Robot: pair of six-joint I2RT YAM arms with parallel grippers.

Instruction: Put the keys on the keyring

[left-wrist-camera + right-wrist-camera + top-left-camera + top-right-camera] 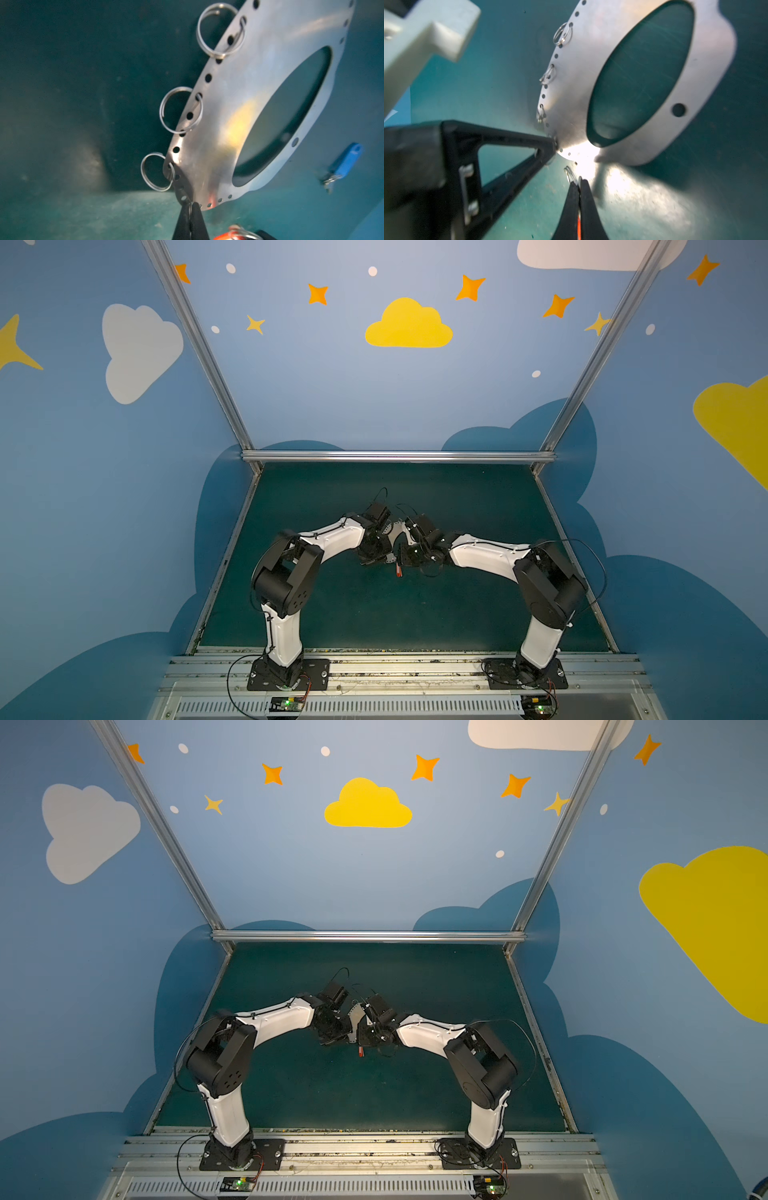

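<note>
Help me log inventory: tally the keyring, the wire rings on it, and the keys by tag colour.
Keyring: 1
Wire rings: 3
Red key: 1
Blue key: 1
Total: 6

- Keyring point(239, 99): flat grey oval plate with a large oval hole, raised and tilted on edge; three wire rings point(180, 110) hang from its perforated rim.
- Red-orange-tagged key point(398, 570): hangs just below the plate (blade not discernible).
- Blue-tagged key point(345, 162): lies on the green mat point(62, 207), apart.
</note>
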